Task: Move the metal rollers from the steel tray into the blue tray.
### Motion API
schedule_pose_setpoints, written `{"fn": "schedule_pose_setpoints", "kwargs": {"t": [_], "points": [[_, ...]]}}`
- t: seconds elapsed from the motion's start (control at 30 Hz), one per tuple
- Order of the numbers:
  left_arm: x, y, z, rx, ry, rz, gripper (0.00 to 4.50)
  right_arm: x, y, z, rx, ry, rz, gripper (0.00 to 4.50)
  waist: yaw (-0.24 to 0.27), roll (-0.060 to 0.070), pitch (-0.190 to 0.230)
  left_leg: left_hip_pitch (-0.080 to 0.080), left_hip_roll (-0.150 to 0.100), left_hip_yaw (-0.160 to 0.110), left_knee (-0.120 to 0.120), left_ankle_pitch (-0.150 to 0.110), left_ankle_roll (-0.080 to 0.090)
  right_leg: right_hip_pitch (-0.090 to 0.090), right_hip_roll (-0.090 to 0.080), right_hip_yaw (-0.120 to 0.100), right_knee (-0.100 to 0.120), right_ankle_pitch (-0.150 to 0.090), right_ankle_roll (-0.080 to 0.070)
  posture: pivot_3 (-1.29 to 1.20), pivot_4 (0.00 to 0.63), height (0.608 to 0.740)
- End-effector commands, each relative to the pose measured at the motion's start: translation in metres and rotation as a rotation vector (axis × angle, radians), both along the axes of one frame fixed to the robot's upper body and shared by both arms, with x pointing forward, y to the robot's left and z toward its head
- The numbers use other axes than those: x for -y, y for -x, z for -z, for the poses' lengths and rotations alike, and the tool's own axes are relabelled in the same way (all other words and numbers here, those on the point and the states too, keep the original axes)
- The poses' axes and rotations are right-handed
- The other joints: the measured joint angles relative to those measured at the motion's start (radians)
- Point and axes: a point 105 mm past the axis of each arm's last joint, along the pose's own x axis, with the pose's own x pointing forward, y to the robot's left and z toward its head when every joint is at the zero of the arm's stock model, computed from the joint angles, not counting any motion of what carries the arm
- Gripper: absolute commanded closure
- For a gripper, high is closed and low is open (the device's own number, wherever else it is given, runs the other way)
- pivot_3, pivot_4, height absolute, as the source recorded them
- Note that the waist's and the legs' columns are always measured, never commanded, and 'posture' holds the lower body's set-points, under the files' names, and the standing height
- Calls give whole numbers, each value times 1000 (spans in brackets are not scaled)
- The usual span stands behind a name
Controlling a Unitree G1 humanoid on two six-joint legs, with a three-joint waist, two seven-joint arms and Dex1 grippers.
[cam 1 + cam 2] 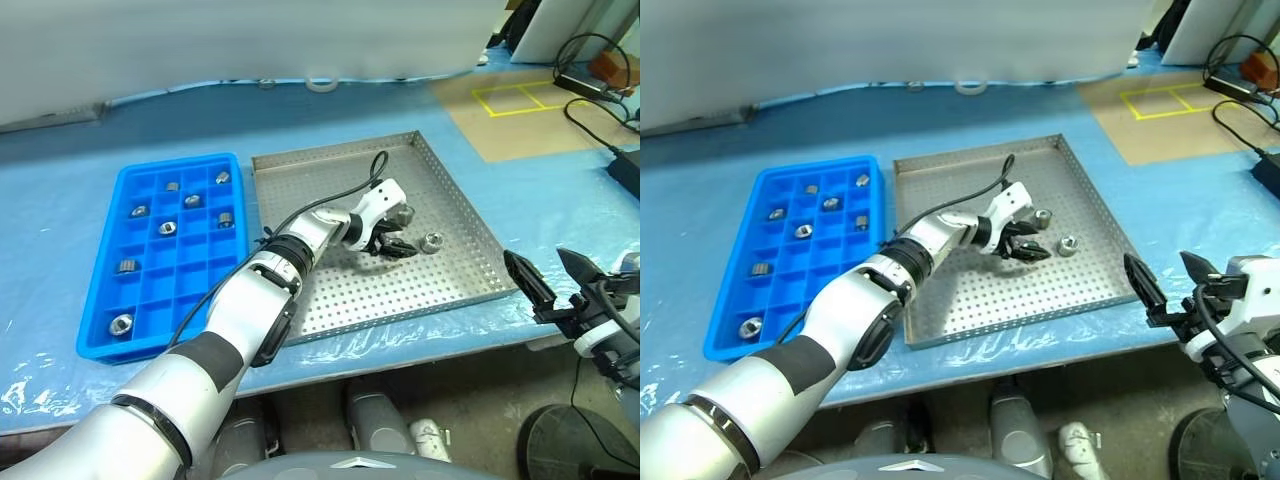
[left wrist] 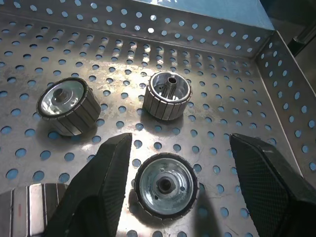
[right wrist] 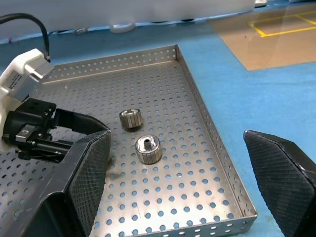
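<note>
Two trays lie side by side on my blue tabletop (image 1: 60, 190) in the left eye view: the blue tray (image 1: 100, 335) sits beside the steel tray (image 1: 470, 225) with a small gap between them. I count eight metal rollers (image 1: 121, 323) in separate compartments of the blue tray. My left hand (image 1: 392, 245) is low over the middle of the steel tray, and one more roller (image 1: 432, 241) lies just beside it, toward the steel tray's far side from the blue tray. My right hand (image 1: 548, 275) hangs off the steel tray's near outer corner, fingers spread wide with nothing between them.

From the right eye view I get the same layout, with two rollers showing just beside the left hand, one of them (image 1: 1043, 217) nearer the steel tray's back wall.

Through the left wrist view, the black fingers (image 2: 94, 192) stand half open on either side of one roller (image 2: 165, 186) that lies flat on the perforated floor; I cannot tell whether either finger touches it. Two other rollers sit just past it, toward the steel tray's corner.

Looking along the right wrist view, the wide-open fingers (image 3: 284, 182) frame the steel tray, with two rollers close together near its middle.
</note>
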Motion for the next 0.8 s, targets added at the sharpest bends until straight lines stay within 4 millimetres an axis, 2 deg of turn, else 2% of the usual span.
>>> {"fn": "schedule_pose_setpoints", "kwargs": {"t": [0.03, 0.2, 0.37, 0.47, 0.57, 0.67, 0.8], "points": [[50, 41, 12, -13, -17, 123, 1176, 0, 1, -6, 39, 29, 25, 0, -16, 0, 0, 0, 0, 0, 0, 0, 0, 0, 0, -1, 0, 0, 0, -709, 150, 740], [52, 47, 23, -32, -50, 123, 1176, 1, 0, -2, 25, 46, 45, 0, -48, 0, 0, 0, 0, -1, 0, 0, 0, 1, 0, -2, -1, 0, 0, -715, 150, 740], [48, 43, 29, -31, -73, 95, 1176, 3, 0, 1, 17, 51, 59, 0, -78, 0, 0, -1, 0, -2, 0, 0, 0, 1, 0, -3, -2, 0, 0, -711, 150, 740], [40, 36, 33, -20, -104, 52, 1770, 4, -2, 2, 13, 55, 61, 0, -92, 0, 0, -1, 0, -2, 0, 0, 0, 2, 0, -5, -3, 0, 0, -707, 150, 740], [30, 30, 41, -7, -148, 22, 2687, 4, -5, 2, 12, 58, 59, 0, -101, 0, 0, -1, 0, -2, 0, 0, 0, 4, 0, -5, -4, 0, 0, -701, 150, 740], [19, 24, 48, 1, -196, -10, 2687, 5, -7, 3, 11, 60, 58, 0, -106, 0, 0, 1, 0, -3, 0, 0, 0, 6, 0, -6, -4, 0, 0, -690, 150, 740], [7, 15, 40, 19, -176, 5, 2687, 4, -9, 4, 5, 70, 54, 0, -119, 0, 0, 3, 0, -3, 0, 0, 0, 11, -1, -9, -8, 0, 0, -686, 150, 740]]}}
